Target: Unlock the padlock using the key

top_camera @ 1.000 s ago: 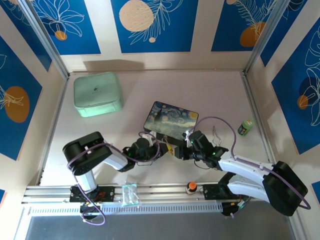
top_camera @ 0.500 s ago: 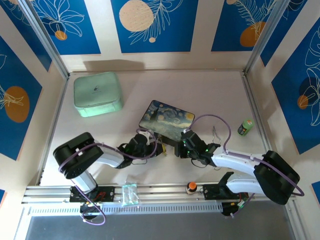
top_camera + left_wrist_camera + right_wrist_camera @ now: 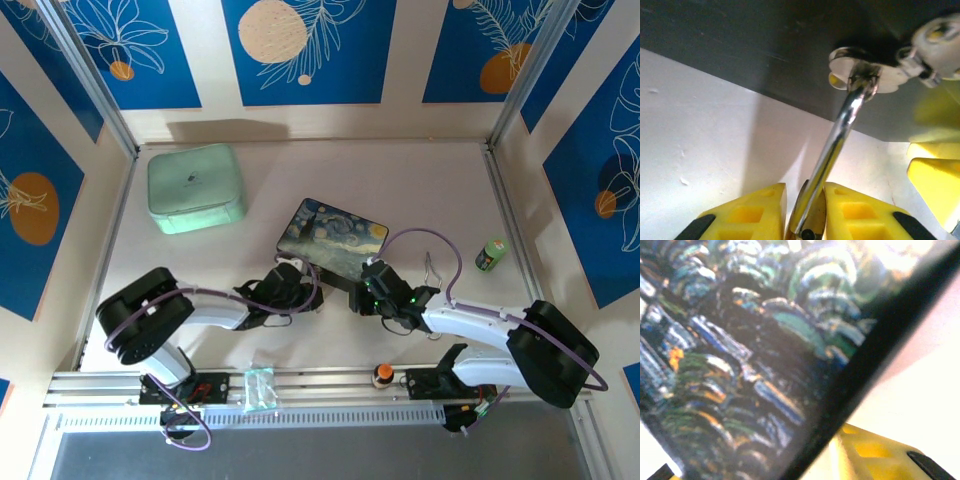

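Nearest, the padlock (image 3: 837, 140) is seen sitting between the pads of the left claw (image 3: 805, 195). Whether it's actually pinched can't be told tbh. Its long axis is pointed far and slightly right, with its shackle hooked through the clasp of the box (image 3: 335, 232). The right claw (image 3: 360, 290) is parked just right of that; spread or not can't be judged.

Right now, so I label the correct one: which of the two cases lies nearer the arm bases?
The starry-night painted box, in the middle. The plain mint-green case sits farther back, toward the far left corner.
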Available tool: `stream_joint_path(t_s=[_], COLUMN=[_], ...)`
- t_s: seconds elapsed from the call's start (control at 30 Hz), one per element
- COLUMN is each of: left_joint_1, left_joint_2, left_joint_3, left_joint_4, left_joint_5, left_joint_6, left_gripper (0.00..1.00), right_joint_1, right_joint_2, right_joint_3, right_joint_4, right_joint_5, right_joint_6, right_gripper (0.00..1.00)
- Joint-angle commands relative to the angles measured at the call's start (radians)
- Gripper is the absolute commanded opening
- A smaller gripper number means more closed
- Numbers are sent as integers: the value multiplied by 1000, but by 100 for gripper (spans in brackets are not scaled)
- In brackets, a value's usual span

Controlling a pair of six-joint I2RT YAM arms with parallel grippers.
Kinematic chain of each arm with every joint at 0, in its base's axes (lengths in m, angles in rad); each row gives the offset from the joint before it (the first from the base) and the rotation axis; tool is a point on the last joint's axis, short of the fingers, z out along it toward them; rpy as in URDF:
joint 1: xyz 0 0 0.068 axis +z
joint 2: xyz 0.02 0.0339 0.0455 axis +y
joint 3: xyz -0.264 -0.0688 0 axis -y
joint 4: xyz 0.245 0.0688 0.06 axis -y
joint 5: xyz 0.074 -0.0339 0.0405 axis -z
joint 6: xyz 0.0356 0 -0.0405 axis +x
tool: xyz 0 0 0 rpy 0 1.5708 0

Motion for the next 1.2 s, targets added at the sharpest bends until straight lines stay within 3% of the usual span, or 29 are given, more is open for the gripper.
stream_joint_path(t_s=[0.0, 0.4, 0.6, 1.17], left_joint_1=[-18, -68, -67, -99], left_joint_2=[-6, -27, -13, 70], left_joint_3=[5, 123, 139, 238], left_joint_4=[-186, -521, -551, -719], left_joint_5=[-99, -343, -346, -482], left_joint_6=[49, 156, 178, 219], left_gripper=[24, 20, 22, 25], right_joint_1=[6, 27, 27, 26], right_joint_2=[9, -4, -11, -6], right_joint_3=[14, 34, 42, 18], right_joint_4=[-8, -32, -53, 7], right_joint_5=[26, 61, 129, 140], right_joint_6=[12, 24, 63, 113], right_gripper=[34, 34, 34, 34])
